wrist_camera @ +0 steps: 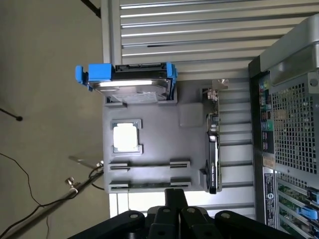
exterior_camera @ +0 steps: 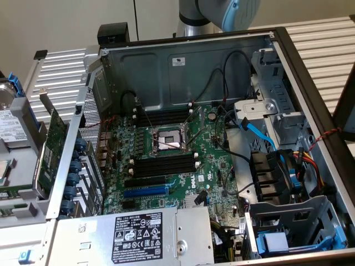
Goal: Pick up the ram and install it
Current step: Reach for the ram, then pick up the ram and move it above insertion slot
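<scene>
The gripper [wrist_camera: 175,195] is shut tight, holding nothing I can see, so going down to the gray tray [wrist_camera: 164,137] like this could knock the card [wrist_camera: 212,149] standing there.

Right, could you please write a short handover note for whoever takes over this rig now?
Gripper: black gripper shut, pointed towards the grey plastic parts tray.
Things: tray's two pairs of slotted rests each hold a ram stick; long black memory slots with white end clips on the green motherboard look empty.
Done: no stick seated.
Left: seating the ram in a slot.
</scene>
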Available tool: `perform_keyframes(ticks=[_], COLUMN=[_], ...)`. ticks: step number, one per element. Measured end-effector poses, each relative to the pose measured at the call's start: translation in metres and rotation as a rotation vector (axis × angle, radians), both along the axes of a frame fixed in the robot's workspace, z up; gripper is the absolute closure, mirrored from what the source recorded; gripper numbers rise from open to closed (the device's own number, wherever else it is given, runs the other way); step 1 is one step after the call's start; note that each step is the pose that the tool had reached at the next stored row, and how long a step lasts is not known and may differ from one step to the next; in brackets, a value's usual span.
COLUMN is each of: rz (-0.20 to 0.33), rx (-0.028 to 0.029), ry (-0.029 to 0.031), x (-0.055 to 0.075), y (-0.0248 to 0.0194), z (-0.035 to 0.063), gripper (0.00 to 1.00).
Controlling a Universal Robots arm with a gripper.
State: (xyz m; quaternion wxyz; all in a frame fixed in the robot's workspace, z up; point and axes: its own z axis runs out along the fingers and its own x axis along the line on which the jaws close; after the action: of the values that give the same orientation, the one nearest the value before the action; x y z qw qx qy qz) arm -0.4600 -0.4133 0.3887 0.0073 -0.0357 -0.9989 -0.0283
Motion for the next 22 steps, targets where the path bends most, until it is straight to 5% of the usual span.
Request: perform_keyframes(ticks=[11, 22], rz=[0.007, 0.222], rx=[0.0, 0.0], ry=[0.0006, 0.0005], x=[-0.0046, -0.0046], y=[0.0, 0.0], z=[-0.0003, -0.0006], gripper=[0.89, 0.89])
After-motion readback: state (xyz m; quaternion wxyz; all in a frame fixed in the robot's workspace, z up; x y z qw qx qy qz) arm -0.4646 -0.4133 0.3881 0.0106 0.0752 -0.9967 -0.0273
